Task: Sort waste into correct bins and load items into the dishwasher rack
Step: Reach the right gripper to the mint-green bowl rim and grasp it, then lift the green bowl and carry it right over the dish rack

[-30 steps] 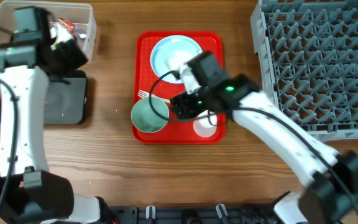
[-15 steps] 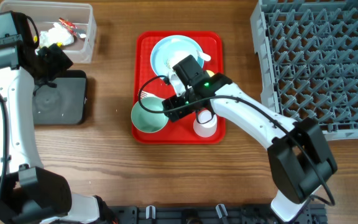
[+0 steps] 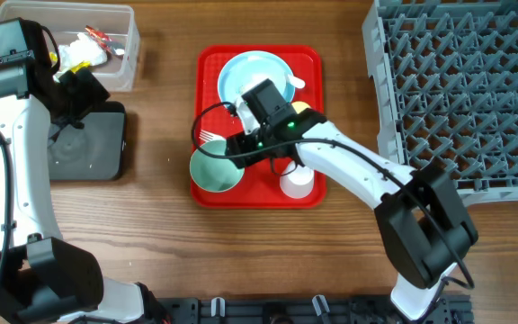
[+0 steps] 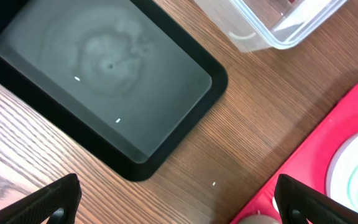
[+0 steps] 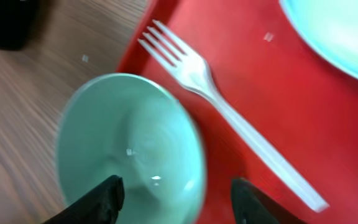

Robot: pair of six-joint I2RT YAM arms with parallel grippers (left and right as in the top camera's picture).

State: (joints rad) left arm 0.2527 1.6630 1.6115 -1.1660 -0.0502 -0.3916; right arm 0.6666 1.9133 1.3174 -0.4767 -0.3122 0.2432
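My right gripper [image 3: 248,149] [image 5: 179,202] is open low over the red tray [image 3: 313,63], its fingers straddling the right rim of a green bowl [image 3: 214,169] [image 5: 129,143]. A white fork [image 3: 209,137] [image 5: 229,118] lies just beyond the bowl. The light-blue plate [image 3: 241,76] [image 5: 334,31] sits at the tray's far end. A pale white cup [image 3: 297,184] stands beside my arm. My left gripper [image 3: 81,88] [image 4: 179,208] is open and empty above the black tray [image 3: 84,148] [image 4: 104,74], next to the clear tub [image 3: 124,54] [image 4: 278,25] holding wrappers [image 3: 93,40].
The grey dishwasher rack [image 3: 466,90] fills the right side. A few white grains [image 4: 78,78] lie in the black tray. The red tray's corner [image 4: 328,155] shows in the left wrist view. Bare wood lies between the black tray and the red tray.
My right gripper has moved left across the red tray to the bowl's rim. My left arm swung off the clear tub toward the black tray, then held still.
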